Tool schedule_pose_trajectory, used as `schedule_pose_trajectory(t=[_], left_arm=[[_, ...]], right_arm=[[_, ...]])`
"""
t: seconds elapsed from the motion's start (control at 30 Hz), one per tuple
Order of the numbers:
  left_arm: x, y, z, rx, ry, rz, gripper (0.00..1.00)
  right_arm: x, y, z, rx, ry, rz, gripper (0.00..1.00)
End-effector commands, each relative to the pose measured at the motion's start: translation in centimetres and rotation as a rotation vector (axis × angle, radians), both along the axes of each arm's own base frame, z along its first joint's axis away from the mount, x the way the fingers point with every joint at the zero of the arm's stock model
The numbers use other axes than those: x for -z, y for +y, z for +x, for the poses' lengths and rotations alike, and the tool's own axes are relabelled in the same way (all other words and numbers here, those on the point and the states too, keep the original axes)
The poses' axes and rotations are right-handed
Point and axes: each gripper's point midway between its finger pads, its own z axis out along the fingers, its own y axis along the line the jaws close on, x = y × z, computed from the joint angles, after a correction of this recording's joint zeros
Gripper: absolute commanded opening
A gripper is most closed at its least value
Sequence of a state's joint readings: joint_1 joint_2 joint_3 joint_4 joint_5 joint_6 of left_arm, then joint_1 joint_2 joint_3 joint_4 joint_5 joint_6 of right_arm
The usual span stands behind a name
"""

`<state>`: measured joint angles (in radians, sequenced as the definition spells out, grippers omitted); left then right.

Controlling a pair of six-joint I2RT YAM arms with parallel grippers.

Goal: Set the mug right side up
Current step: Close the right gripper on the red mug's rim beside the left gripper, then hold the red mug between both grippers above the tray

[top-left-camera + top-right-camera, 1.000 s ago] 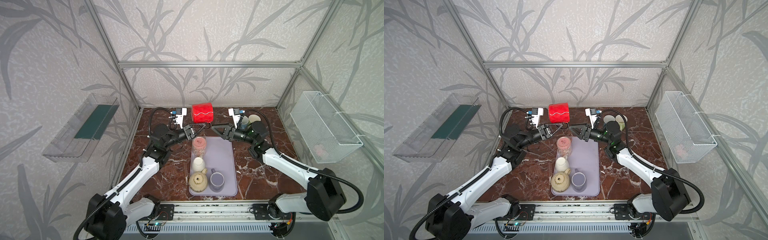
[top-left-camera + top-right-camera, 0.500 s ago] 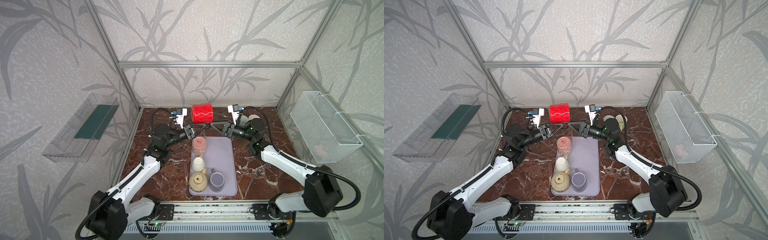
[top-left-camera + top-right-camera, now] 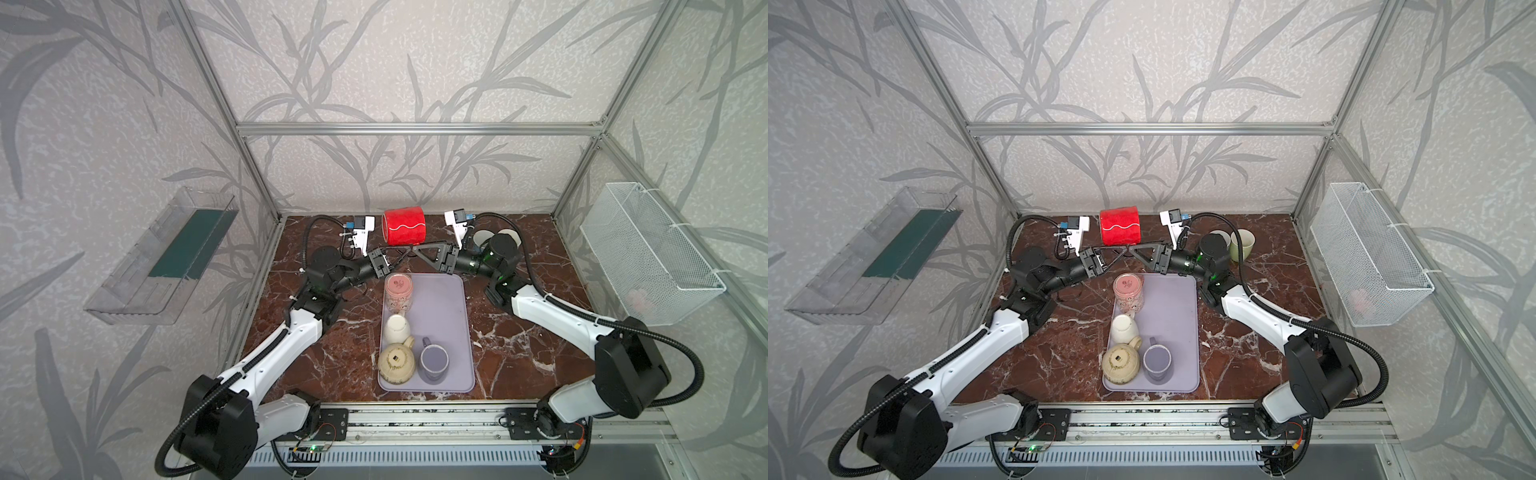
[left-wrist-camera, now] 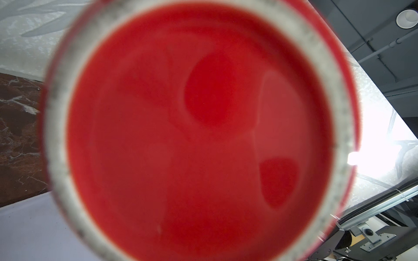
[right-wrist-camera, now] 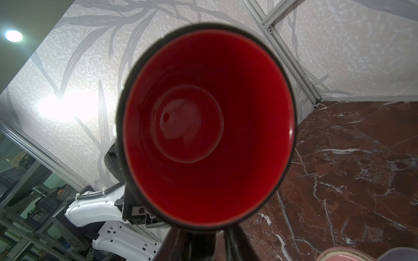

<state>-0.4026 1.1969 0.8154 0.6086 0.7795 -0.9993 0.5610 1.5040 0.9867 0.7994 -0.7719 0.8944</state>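
Observation:
The red mug (image 3: 404, 226) with a white wavy line hangs on its side above the back of the table, seen in both top views (image 3: 1120, 226). Its handle is hidden underneath. My left gripper (image 3: 401, 249) reaches under it from the left and is shut on it. The left wrist view is filled by the mug's base (image 4: 192, 135), which hides the fingers. My right gripper (image 3: 415, 249) comes in from the right, tip to tip with the left. The right wrist view looks into the mug's mouth (image 5: 203, 126); the dark fingers (image 5: 194, 239) sit just under the rim, a narrow gap between them.
A purple tray (image 3: 449, 316) in the middle holds a pink-lidded jar (image 3: 398, 291), a white cup (image 3: 397, 328), a beige teapot (image 3: 396, 365) and a purple mug (image 3: 433, 362). Two pale cups (image 3: 1241, 243) stand at the back right. A wire basket (image 3: 648, 253) hangs on the right wall.
My right gripper has moved left to the mug, its fingers narrowing. The left gripper and the mug have stayed in place.

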Motion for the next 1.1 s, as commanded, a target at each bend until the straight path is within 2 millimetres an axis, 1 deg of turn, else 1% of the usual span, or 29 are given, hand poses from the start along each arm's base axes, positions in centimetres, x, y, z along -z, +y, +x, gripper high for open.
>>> schedule_pose_trajectory(t=[0.0,0.07,0.13,0.17,0.23,0.27,0.47,0.53,0.7,0.8,0.93,1.07], left_arm=[[-2.4,-0.9,-1.6,0.089,-0.108,-0.047,0.0],[-2.2,-1.0,-1.4,0.089,-0.1,-0.051,0.0],[-2.3,-1.0,-1.4,0.091,-0.104,-0.052,0.0],[-2.4,-0.9,-1.5,0.091,-0.108,-0.052,0.0],[-2.4,-0.9,-1.6,0.09,-0.113,-0.043,0.0],[-2.4,-0.9,-1.6,0.089,-0.113,-0.039,0.0],[-1.8,-0.8,-1.6,0.073,-0.106,-0.013,0.01],[-1.6,-0.7,-1.5,0.06,-0.101,0.006,0.06],[-0.7,0.3,-1.2,-0.024,-0.108,0.099,0.27],[-0.5,0.5,-1.3,-0.039,-0.112,0.122,0.36],[-0.2,0.5,-1.1,-0.046,-0.103,0.126,0.38],[-0.1,0.5,-1.0,-0.049,-0.101,0.128,0.34]], right_arm=[[-2.9,0.6,-0.7,-0.036,-0.078,0.056,0.29],[-2.9,0.8,-0.6,-0.041,-0.077,0.058,0.28],[-2.8,0.9,-0.6,-0.042,-0.074,0.061,0.24],[-2.8,0.9,-0.5,-0.04,-0.074,0.064,0.19],[-2.9,0.8,-0.5,-0.031,-0.078,0.064,0.04],[-2.9,0.7,-0.5,-0.026,-0.083,0.062,0.0],[-3.1,0.1,-0.7,0.004,-0.096,0.062,0.0],[-3.3,-0.2,-0.8,0.018,-0.105,0.058,0.0],[-3.7,-1.0,-1.2,0.05,-0.126,0.052,0.0],[-3.7,-1.5,-1.1,0.067,-0.127,0.049,0.0],[-3.4,-1.7,-1.2,0.074,-0.125,0.047,0.0],[-3.2,-1.8,-1.2,0.074,-0.121,0.048,0.0]])
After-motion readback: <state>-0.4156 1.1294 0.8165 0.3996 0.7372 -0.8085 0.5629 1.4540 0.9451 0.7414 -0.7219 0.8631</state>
